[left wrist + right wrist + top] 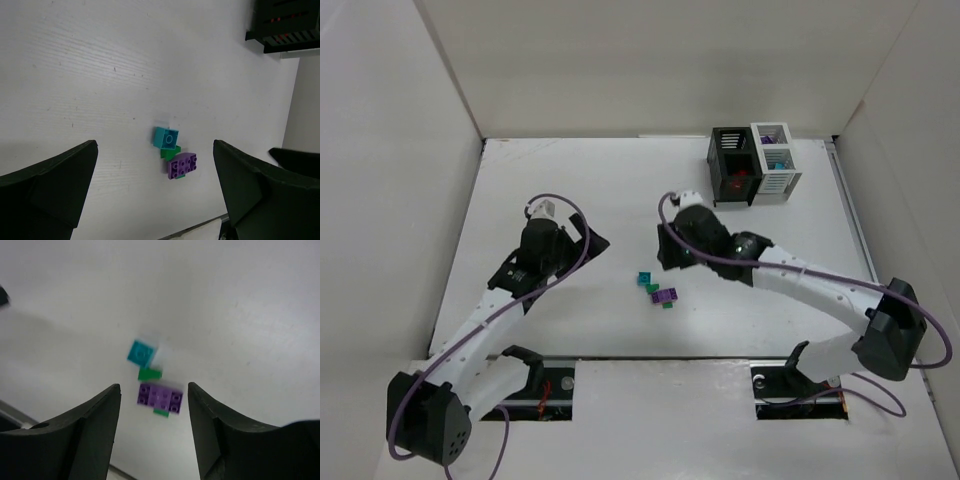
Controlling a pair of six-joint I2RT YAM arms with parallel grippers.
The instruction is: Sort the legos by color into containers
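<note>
Several legos lie in a tight cluster on the white table: a teal one [644, 279], a purple one [666, 295] and two small green ones [652, 288]. My right gripper [668, 250] hovers just behind them, open and empty. In the right wrist view the purple lego [160, 396] shows between its fingers, with the teal lego [141, 353] and a green lego [150, 374] beyond. My left gripper [590, 242] stands wide open to the left and holds nothing; its view shows the teal lego [166, 137] and the purple lego [182, 165]. The containers, a black bin [731, 165] and a white bin [775, 160], stand at the back right.
A red piece [738, 185] shows in the black bin, and teal and purple pieces sit in the white bin. White walls enclose the table on the left, back and right. The black bin's corner [285, 25] appears at the top right of the left wrist view.
</note>
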